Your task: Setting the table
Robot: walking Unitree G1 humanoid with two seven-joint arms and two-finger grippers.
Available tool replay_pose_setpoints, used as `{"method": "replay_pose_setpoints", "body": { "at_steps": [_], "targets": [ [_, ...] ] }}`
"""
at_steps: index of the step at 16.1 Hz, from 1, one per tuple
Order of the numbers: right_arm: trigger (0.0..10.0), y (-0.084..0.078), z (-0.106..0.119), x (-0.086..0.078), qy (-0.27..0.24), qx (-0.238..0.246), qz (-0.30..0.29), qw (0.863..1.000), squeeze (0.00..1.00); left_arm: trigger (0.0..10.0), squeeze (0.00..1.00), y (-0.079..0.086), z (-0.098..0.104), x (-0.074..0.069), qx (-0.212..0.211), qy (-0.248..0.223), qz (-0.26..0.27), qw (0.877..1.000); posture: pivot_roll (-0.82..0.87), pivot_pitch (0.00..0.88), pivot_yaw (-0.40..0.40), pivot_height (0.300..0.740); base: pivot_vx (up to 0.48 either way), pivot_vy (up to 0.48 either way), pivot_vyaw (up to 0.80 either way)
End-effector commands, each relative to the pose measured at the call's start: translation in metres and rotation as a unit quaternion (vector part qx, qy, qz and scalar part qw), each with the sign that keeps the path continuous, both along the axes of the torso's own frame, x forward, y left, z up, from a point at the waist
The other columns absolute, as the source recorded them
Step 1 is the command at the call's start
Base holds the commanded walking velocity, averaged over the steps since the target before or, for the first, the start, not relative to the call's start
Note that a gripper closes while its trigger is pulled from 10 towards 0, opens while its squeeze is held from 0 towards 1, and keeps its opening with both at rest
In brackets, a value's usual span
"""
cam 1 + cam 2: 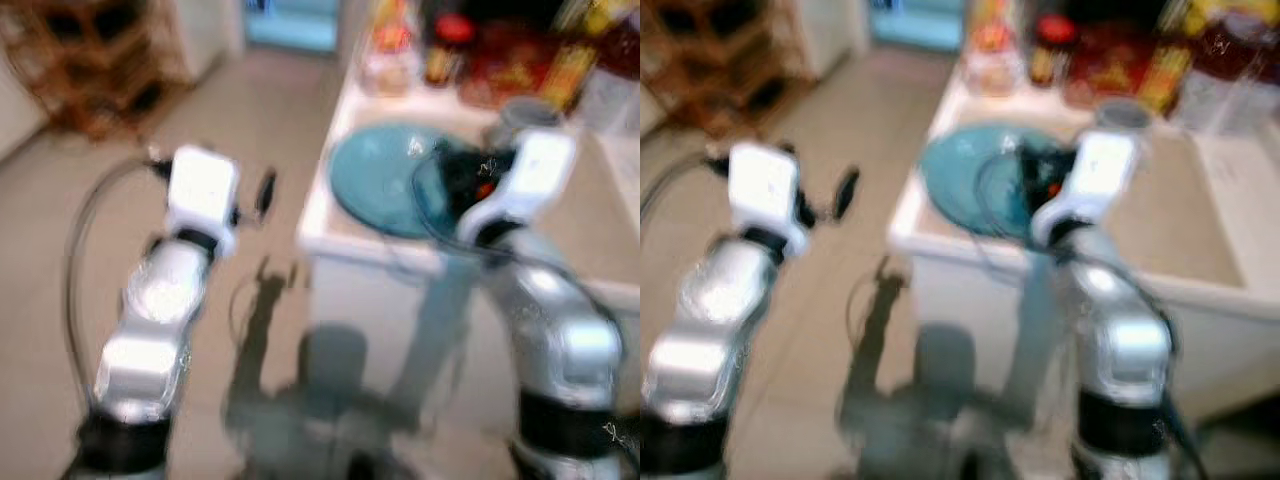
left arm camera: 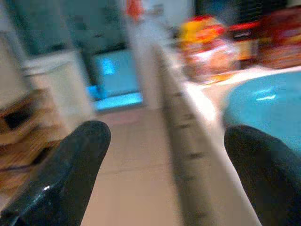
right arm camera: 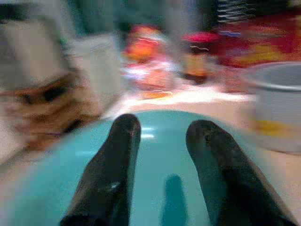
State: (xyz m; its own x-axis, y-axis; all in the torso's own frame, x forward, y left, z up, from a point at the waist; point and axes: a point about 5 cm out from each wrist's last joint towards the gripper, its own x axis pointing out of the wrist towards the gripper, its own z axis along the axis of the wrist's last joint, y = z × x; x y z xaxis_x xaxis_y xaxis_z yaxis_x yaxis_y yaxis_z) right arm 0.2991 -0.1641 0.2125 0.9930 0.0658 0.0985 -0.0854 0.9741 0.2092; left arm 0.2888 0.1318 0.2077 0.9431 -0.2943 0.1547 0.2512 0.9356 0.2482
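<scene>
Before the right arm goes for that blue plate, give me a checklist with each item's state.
1. Right gripper over the blue plate: ok.
2. Its fingers apart, nothing between them: ok.
3. Plate flat on the counter, near the corner: ok.
4. Room around the plate: not ok, a grey cup and jars stand close behind.
5. Left gripper out of the way, over the floor beside the counter: ok.
6. Picture sharp enough to judge contact: cannot tell, views are blurred.

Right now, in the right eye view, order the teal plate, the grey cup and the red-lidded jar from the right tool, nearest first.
1. teal plate: directly under the right tool, near counter edge.
2. grey cup: just beyond, to its right.
3. red-lidded jar: farthest, at the counter's back.
</scene>
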Motion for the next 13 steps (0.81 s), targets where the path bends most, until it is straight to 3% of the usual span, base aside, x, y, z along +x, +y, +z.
{"method": "replay_pose_setpoints", "body": {
  "at_steps": [1, 6, 9, 10, 11, 13],
  "targets": [
    [10.0, 0.003, 0.005, 0.000, 0.003, -0.004, 0.006, 1.000, 1.00, 10.0, 0.00, 0.007, 0.002, 0.000, 0.007, -0.006, 0.004, 1.000, 0.13, 0.065, -0.033, 0.740, 0.000, 0.000, 0.00],
    [10.0, -0.034, 0.007, 0.008, 0.083, -0.006, -0.031, 0.996, 1.00, 10.0, 0.00, -0.003, -0.001, -0.007, 0.017, 0.007, -0.074, 0.997, 0.12, 0.041, -0.037, 0.740, 0.000, 0.000, 0.00],
    [10.0, -0.046, 0.001, 0.017, 0.125, -0.008, -0.041, 0.991, 1.00, 10.0, 0.00, -0.008, 0.000, -0.010, 0.018, 0.008, -0.105, 0.994, 0.12, 0.034, -0.035, 0.740, 0.000, 0.000, 0.00],
    [10.0, -0.049, -0.001, 0.022, 0.141, 0.014, -0.037, 0.989, 0.58, 10.0, 0.00, -0.010, 0.001, -0.013, 0.020, 0.010, -0.129, 0.991, 0.12, 0.032, -0.035, 0.740, 0.000, 0.000, 0.00],
    [10.0, -0.051, -0.005, 0.027, 0.166, 0.038, -0.044, 0.984, 0.00, 10.0, 0.00, -0.012, 0.002, -0.017, 0.021, 0.016, -0.156, 0.987, 0.12, 0.033, -0.035, 0.740, 0.000, 0.000, 0.00],
    [10.0, -0.054, -0.010, 0.035, 0.195, 0.051, -0.052, 0.978, 0.00, 10.0, 0.00, -0.014, 0.000, -0.023, 0.025, 0.026, -0.186, 0.982, 0.13, 0.033, -0.038, 0.740, 0.000, 0.000, 0.00]
  ]
}}
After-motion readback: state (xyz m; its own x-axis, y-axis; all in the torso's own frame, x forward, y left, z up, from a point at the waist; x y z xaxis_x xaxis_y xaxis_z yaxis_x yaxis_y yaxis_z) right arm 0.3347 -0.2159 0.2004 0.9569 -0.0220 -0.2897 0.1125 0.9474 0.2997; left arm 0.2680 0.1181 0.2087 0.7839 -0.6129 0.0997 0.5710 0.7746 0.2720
